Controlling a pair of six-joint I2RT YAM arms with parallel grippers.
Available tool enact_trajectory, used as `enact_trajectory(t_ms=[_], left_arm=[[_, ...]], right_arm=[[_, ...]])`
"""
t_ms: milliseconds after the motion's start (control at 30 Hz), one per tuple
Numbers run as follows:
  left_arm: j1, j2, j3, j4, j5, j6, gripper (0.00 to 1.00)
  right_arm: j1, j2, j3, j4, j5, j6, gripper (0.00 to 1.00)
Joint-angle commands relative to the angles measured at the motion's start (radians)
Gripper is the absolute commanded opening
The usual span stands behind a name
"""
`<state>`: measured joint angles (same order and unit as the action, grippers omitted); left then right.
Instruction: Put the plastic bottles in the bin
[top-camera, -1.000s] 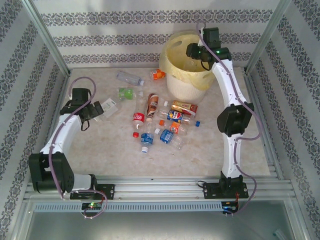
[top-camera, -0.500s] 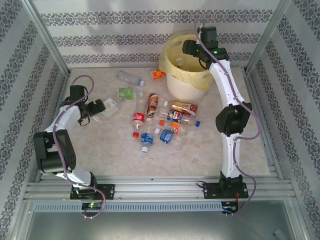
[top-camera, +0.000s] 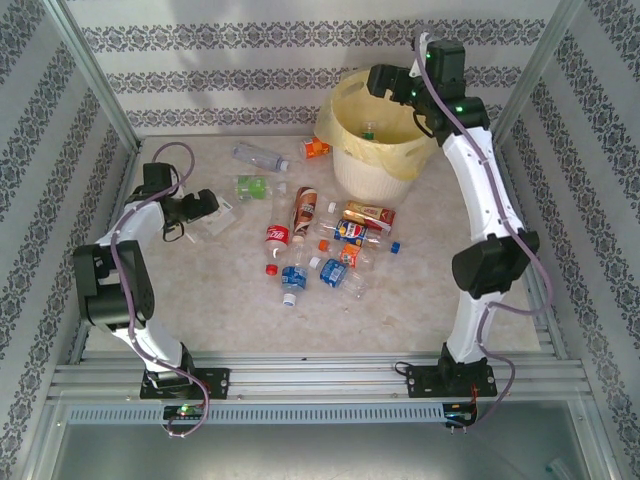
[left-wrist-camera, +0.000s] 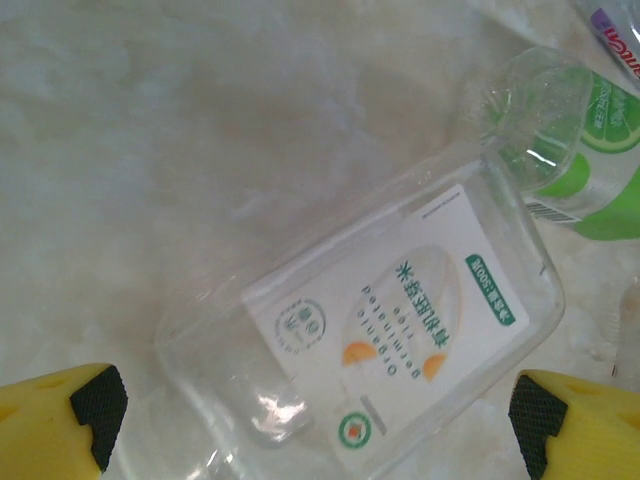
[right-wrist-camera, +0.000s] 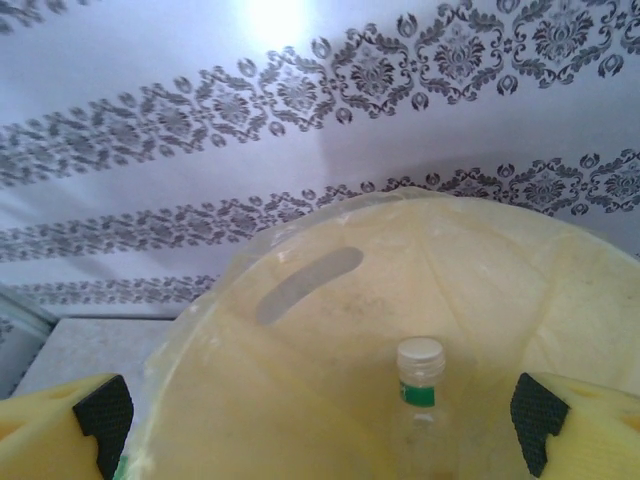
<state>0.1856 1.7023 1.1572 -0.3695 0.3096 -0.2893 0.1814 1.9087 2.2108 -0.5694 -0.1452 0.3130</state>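
The bin (top-camera: 372, 176), a white bucket lined with a pale yellow bag, stands at the back of the table. My right gripper (top-camera: 388, 84) hovers open over its far rim. Below its jaws, a clear bottle with a white cap and green neck band (right-wrist-camera: 420, 385) stands inside the bin (right-wrist-camera: 480, 270). Several plastic bottles (top-camera: 322, 242) lie scattered mid-table. On the left, my left gripper (top-camera: 203, 208) is open above a flat clear bottle with a white label (left-wrist-camera: 400, 320). That bottle lies between the yellow fingers (left-wrist-camera: 60, 420) without touching them.
A green-labelled bottle (left-wrist-camera: 585, 140) lies just beyond the white-labelled one. Red, blue and orange caps (top-camera: 270, 268) top some of the bottles. Patterned walls and metal frame posts close in the table on three sides.
My right gripper has opened over the bin and lifted to the right, and a bottle now stands inside. My left arm has folded back and brought its gripper over the white-labelled bottle.
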Motion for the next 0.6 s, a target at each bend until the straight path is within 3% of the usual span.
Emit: enact_trajectory(t_ms=[0, 100, 267, 567], left_arm=[[0.008, 0.041, 0.033, 0.041, 0.086, 0.032, 1.00], [0.006, 0.064, 0.033, 0.064, 0.134, 0.040, 1.00], [0.005, 0.084, 0.047, 0.036, 0.104, 0.091, 1.00], [-0.101, -0.039, -0.115, 0.148, 0.201, -0.020, 1.00]], right_arm=[[0.010, -0.122, -0.128, 0.071, -0.049, -0.001, 0.98], [0.013, -0.242, -0.311, 0.173, -0.084, 0.040, 0.98], [0.031, -0.409, -0.523, 0.243, -0.086, 0.062, 0.98], [0.058, -0.650, -0.810, 0.278, -0.013, 0.063, 0.98]])
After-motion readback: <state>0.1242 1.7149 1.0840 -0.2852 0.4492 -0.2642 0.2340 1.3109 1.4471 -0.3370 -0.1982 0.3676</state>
